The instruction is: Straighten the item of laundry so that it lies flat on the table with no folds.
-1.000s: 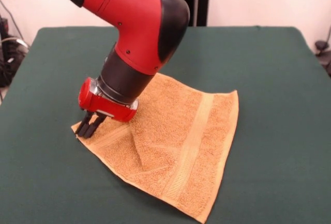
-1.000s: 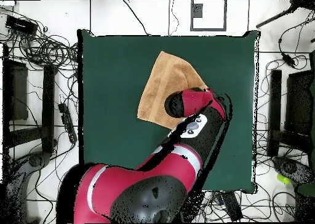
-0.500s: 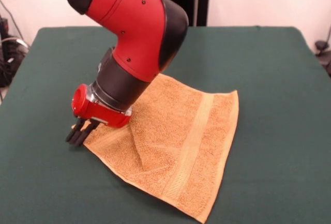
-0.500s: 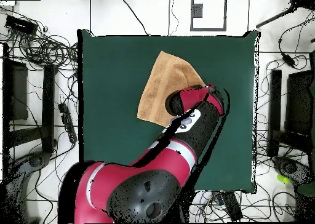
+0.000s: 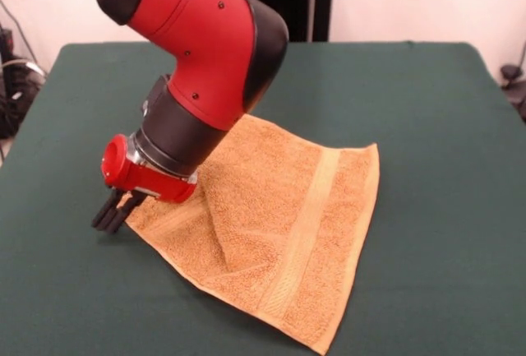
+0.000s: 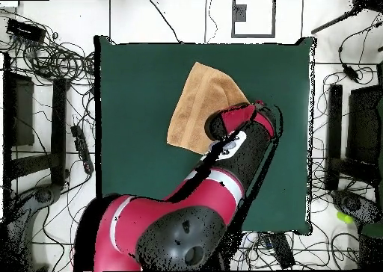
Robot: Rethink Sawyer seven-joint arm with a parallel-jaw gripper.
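1. The small orange-tan terry towel (image 5: 283, 224) lies spread on the large dark green felt-covered table (image 5: 436, 109), turned cornerwise to the table's edges, with a raised diagonal crease running up its middle in the front view.
2. Bare green cloth surrounds the towel on every side. In the overhead view the towel (image 6: 196, 104) sits in the upper middle of the table (image 6: 135, 134), well apart from all four edges.
3. The red and black arm's gripper (image 5: 111, 214) is down at the towel's left corner in the front view, its dark fingers (image 5: 104, 210) tilted and just beside that corner.
4. The fingers appear close together, but they do not pinch the towel's edge.
5. The front view shows the gripper tips, the crease and a flat woven band (image 5: 300, 237); the overhead view hides the gripper's fingers beneath the arm, yet shows most of the table outline.
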